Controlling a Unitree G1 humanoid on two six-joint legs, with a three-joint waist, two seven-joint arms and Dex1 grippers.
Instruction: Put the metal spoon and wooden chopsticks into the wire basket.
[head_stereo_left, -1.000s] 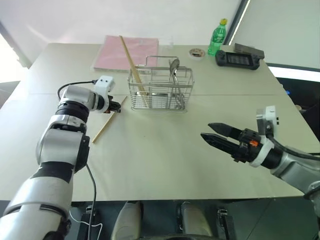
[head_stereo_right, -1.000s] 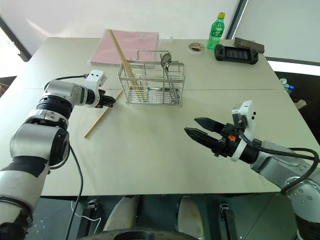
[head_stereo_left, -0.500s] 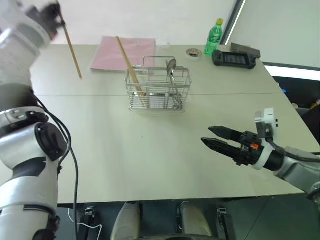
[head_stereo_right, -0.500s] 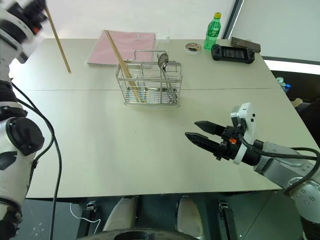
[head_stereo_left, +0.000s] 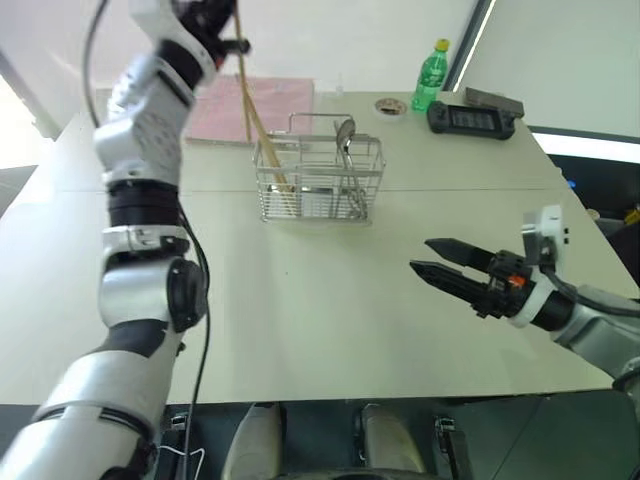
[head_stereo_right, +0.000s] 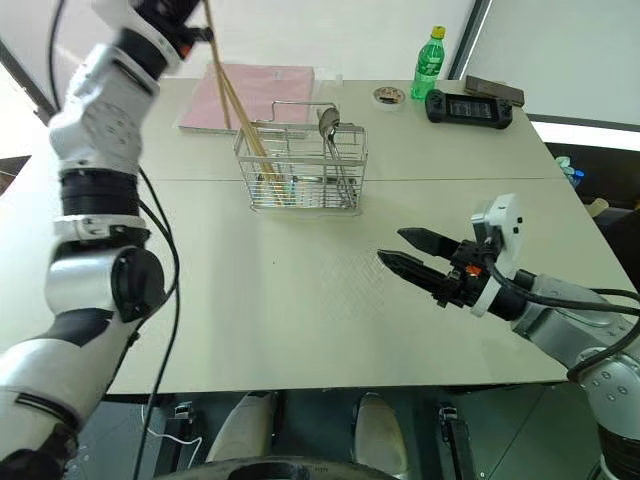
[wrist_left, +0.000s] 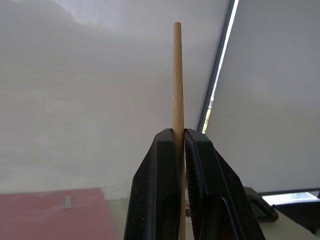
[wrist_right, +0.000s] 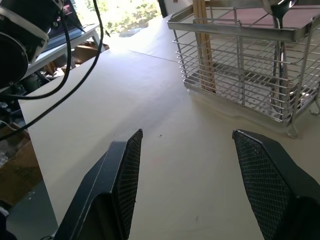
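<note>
Chopstick (wrist_left: 177, 80) pinched in left claw (wrist_left: 179, 145).

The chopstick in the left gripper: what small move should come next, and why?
Probably carry it rightward until it hangs over the wire basket. The left gripper holds this chopstick high, left of the basket, where the other chopstick and spoon already stand.

Place: probably an office or meeting room, used as a robot test area.
Table (head_stereo_left: 300, 330): wide, plain beige top, bare over most of its surface.
Walls: white and featureless, with a dark vertical frame strip (head_stereo_left: 470, 40).
Desk items: pink folder (head_stereo_left: 225, 105), green bottle (head_stereo_left: 432, 72), black handheld controller (head_stereo_left: 474, 117), tape roll (head_stereo_left: 389, 105).
Cabling: a loose white cable (head_stereo_right: 160, 420) under the table's edge.
</note>
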